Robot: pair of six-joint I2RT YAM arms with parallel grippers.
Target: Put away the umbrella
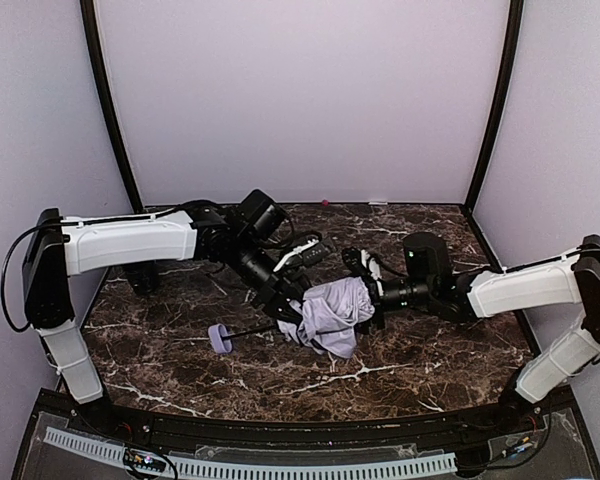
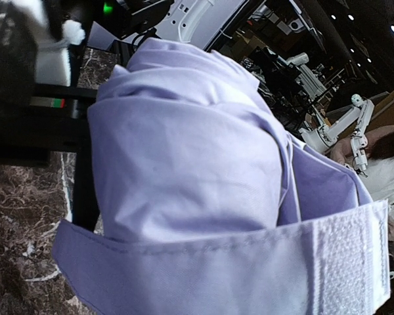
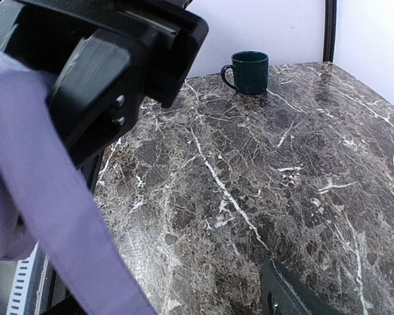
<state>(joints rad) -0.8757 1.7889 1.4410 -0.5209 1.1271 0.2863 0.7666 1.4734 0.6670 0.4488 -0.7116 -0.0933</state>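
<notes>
our left gripper [image 1: 291, 307] and right gripper [image 1: 368, 303] meeting at the bunched umbrella [image 1: 332, 312] on the table [image 1: 430, 362], the left closed or not we cannot tell, the right part open, dark mug [image 3: 249, 71] well apart

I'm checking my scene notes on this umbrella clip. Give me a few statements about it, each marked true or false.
1. The umbrella fabric is bunched up, not spread open. True.
2. Its handle sits clear of the fabric, to the left in the top view. True.
3. The mug is red. False: it is dark green.
4. The mug lies on its side. False: it stands upright.
5. The strap has a white fastening patch. True.
</notes>
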